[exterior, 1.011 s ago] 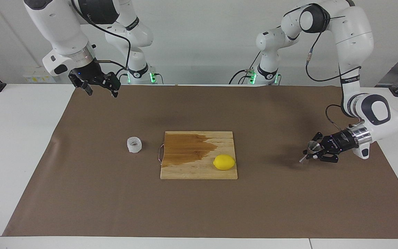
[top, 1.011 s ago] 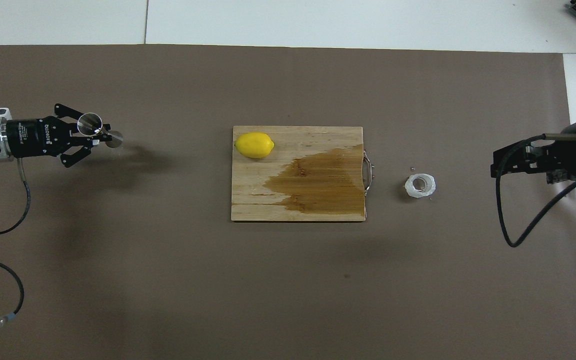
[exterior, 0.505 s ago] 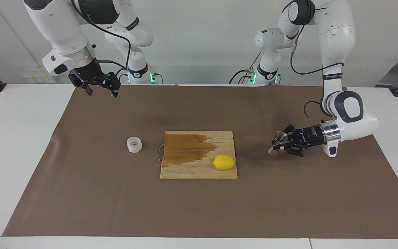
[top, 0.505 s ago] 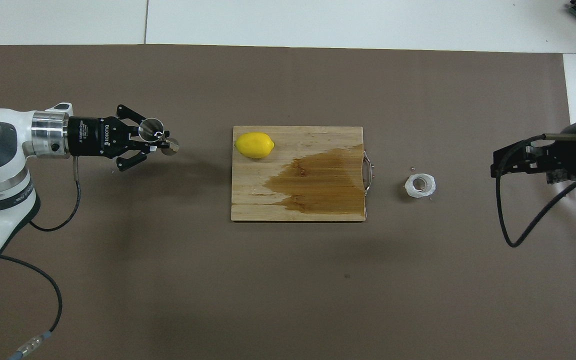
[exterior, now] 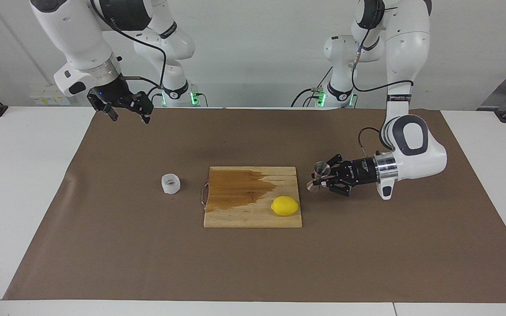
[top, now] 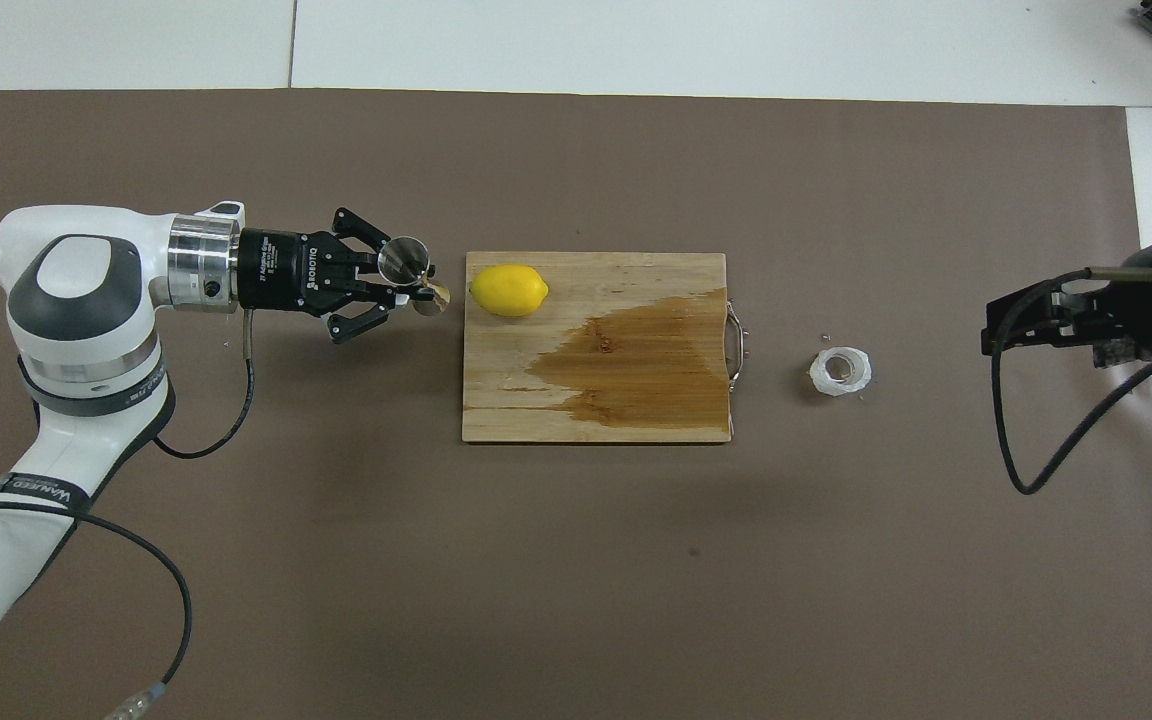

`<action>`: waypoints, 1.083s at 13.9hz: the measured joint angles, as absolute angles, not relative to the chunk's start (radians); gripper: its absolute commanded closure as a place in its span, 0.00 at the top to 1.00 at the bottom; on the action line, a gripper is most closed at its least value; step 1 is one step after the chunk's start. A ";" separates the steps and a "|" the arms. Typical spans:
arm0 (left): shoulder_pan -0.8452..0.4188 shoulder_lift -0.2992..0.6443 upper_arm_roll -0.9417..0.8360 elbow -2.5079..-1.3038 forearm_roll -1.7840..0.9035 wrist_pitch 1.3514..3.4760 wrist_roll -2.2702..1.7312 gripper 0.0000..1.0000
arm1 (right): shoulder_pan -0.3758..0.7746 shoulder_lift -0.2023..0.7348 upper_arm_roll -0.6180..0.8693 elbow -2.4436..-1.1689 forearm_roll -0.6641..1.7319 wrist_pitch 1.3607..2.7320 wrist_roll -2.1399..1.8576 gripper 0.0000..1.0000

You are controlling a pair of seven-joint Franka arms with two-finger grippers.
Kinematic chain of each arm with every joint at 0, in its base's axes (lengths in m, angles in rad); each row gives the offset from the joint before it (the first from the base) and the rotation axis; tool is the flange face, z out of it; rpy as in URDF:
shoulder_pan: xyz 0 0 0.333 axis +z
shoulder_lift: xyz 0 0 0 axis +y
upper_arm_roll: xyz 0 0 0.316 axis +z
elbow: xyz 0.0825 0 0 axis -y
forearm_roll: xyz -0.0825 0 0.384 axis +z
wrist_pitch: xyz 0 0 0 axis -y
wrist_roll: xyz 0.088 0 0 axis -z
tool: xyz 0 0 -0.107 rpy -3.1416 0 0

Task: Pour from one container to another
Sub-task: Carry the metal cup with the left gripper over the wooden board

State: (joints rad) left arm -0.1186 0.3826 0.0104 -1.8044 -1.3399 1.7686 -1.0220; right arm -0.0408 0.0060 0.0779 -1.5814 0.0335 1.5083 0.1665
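The ribbed translucent white cup (exterior: pixel 170 184) (top: pixel 840 371) stands upright just beside the cutting board's (exterior: pixel 253 215) (top: pixel 536 400) handle end. The steel hourglass jigger (exterior: pixel 318 174) (top: pixel 410 272) hangs tilted just off the board's lemon end, airborne.

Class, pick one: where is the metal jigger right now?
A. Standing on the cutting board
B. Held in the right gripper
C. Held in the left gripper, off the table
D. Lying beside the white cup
C: the left gripper is shut on the jigger, holding it above the brown paper beside the cutting board.
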 measured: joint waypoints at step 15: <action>-0.451 0.370 0.011 -1.893 -1.699 2.128 -0.909 0.00 | -0.041 0.006 0.078 -1.581 0.033 1.508 0.167 1.00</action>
